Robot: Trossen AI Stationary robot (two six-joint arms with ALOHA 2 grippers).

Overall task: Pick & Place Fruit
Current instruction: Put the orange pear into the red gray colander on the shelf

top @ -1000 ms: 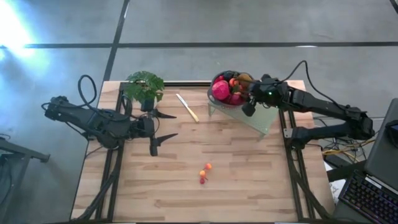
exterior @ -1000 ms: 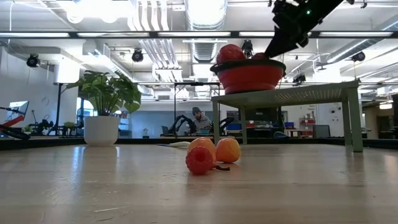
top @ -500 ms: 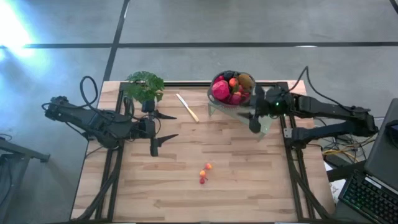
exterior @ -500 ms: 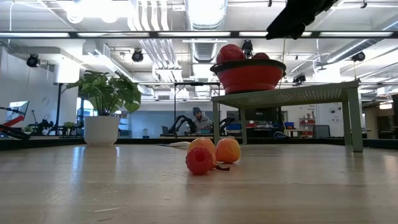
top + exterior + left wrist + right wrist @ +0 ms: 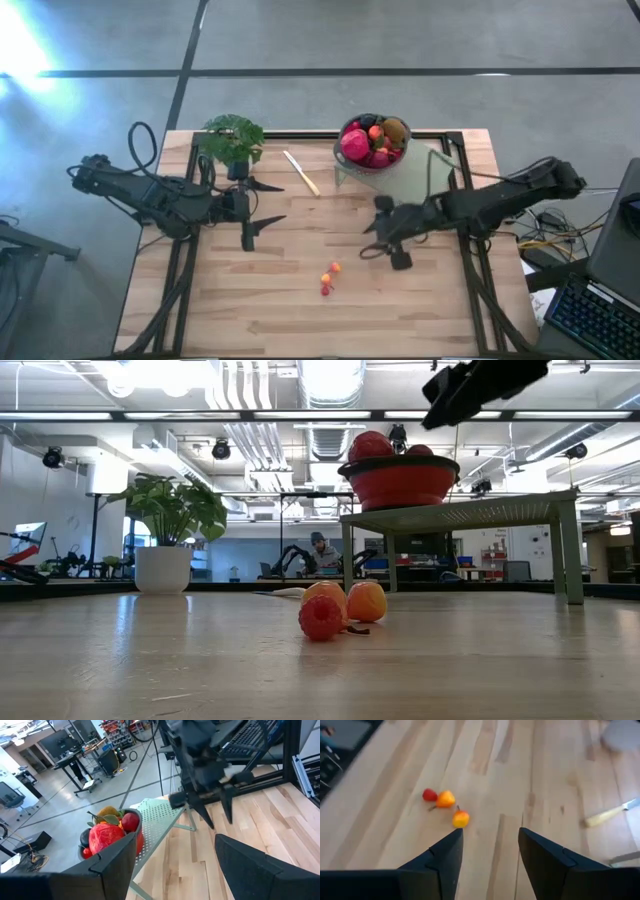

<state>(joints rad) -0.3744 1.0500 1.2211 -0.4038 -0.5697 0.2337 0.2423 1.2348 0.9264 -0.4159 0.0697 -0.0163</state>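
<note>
Since a second ago my right arm has swung away from the bowl [image 5: 372, 146] on its raised stand [image 5: 420, 178] and out over the middle of the worktop [image 5: 300, 300], while my left arm has not shifted at all.

My right jaws [image 5: 375, 240] now hang above the boards, parted with a clear gap and nothing between them, touching nothing. Through my right wrist view I look down between my two dark fingers [image 5: 442, 862] at the three small loose fruits: a red berry [image 5: 429, 795], an orange one [image 5: 445, 798] touching it, and a second orange one [image 5: 460, 818] just beside that. They lie near the front middle of the worktop [image 5: 329, 278], a little left of and nearer than my right jaws. The rest of the fruit is piled in the bowl at the far right: a big red apple [image 5: 354, 144] with smaller pieces around it.

My worry is the berries. They are tiny, round and bunched together, so if I come down off centre my fingers may knock one and send it rolling, or pinch two at once. The gap I carry looks wide for such small things, so a late or crooked close could squirt one out.

My left jaws [image 5: 260, 203] wait at the left of the worktop, spread open and empty, just near of the potted plant [image 5: 231, 139]. A pale knife [image 5: 301, 173] lies between plant and bowl, clear of my path.
</note>
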